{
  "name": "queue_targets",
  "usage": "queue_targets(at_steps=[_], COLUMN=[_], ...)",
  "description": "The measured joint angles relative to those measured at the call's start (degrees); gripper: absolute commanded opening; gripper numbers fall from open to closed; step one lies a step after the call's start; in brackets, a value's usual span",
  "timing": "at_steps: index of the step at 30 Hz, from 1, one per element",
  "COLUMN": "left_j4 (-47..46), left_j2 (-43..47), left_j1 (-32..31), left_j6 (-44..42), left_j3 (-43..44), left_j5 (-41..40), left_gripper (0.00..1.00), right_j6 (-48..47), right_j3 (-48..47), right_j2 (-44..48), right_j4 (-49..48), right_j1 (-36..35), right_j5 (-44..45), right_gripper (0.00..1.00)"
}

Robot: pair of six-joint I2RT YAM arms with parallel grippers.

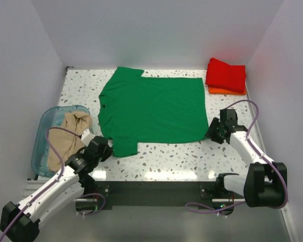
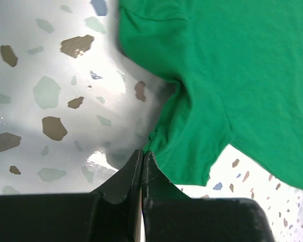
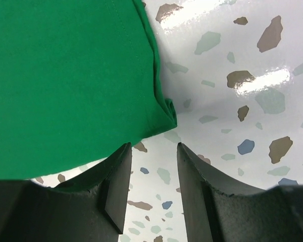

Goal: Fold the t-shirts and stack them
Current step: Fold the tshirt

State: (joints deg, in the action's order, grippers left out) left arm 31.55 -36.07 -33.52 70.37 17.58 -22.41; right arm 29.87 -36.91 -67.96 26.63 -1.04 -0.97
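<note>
Fold of green t-shirt (image 1: 154, 108) apparently starting: left hand (image 2: 143, 154) was pinched shut on sleeve (image 2: 192, 141); right hand (image 3: 154, 151) stood half-open, next needing hem corner (image 3: 166, 113).

green t-shirt (image 1: 154, 108) plain | red t-shirt (image 1: 226, 74) | orange t-shirt (image 1: 224, 91) | tan t-shirt (image 1: 65, 141) | bin (image 1: 39, 141) teal | table (image 1: 177, 159) white, multicolour speckles

a robot lab cell: white walls (image 1: 156, 30) box in a speckled table (image 1: 161, 159), left arm (image 1: 50, 190) and right arm (image 1: 246, 150) bolted on.
</note>
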Motion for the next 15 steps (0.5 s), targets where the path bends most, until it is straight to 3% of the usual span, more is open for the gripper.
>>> queue_targets(at_steps=[7, 15], left_j4=[2.1, 3.7], left_j2=[3.9, 5.8], left_j1=[0.0, 0.0], left_j6=[-2.1, -2.7], left_j3=[3.8, 6.3], left_j5=[2.4, 3.6], left_gripper=[0.0, 0.0], right_j6=[0.7, 1.6], right_j3=[0.8, 0.8], right_j2=[-1.9, -4.7], right_j4=[-1.8, -3.4], right_j1=[0.0, 0.0], right_j5=[0.0, 0.3], right_gripper=[0.42, 0.12])
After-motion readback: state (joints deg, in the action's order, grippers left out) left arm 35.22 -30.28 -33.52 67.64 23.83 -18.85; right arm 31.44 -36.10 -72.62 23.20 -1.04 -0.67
